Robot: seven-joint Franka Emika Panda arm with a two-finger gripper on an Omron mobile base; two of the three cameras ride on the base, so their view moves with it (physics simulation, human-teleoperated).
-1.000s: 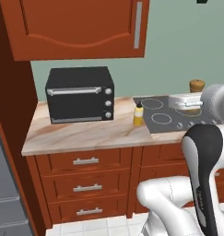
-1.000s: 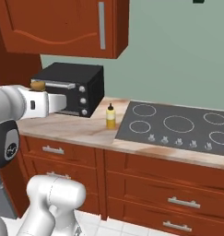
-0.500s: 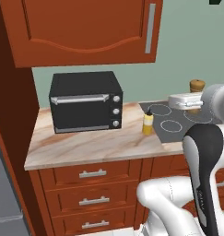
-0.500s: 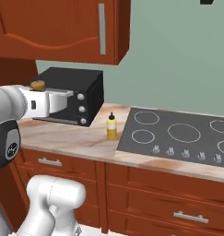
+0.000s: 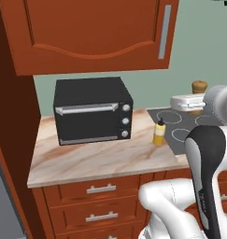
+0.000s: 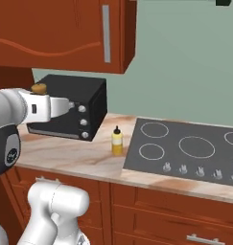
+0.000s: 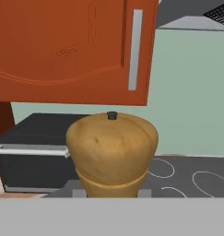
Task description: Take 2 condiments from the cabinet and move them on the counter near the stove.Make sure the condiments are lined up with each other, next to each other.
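Above the counter (image 6: 65, 158), the arm reaches level, its gripper (image 7: 111, 191) clamped on the wooden shaker (image 7: 112, 154). Bare counter lies between the yellow bottle (image 6: 117, 141) and the front edge.

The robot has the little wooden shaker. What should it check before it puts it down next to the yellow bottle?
1. Wooden shaker held in the gripper, jaws shut on it: ok.
2. Yellow bottle standing upright on the counter beside the stove: ok.
3. Bare counter next to the bottle for the shaker: ok.
4. Shaker lined up beside the bottle: not ok, it is up in the air.
5. Cabinet door shut: ok.
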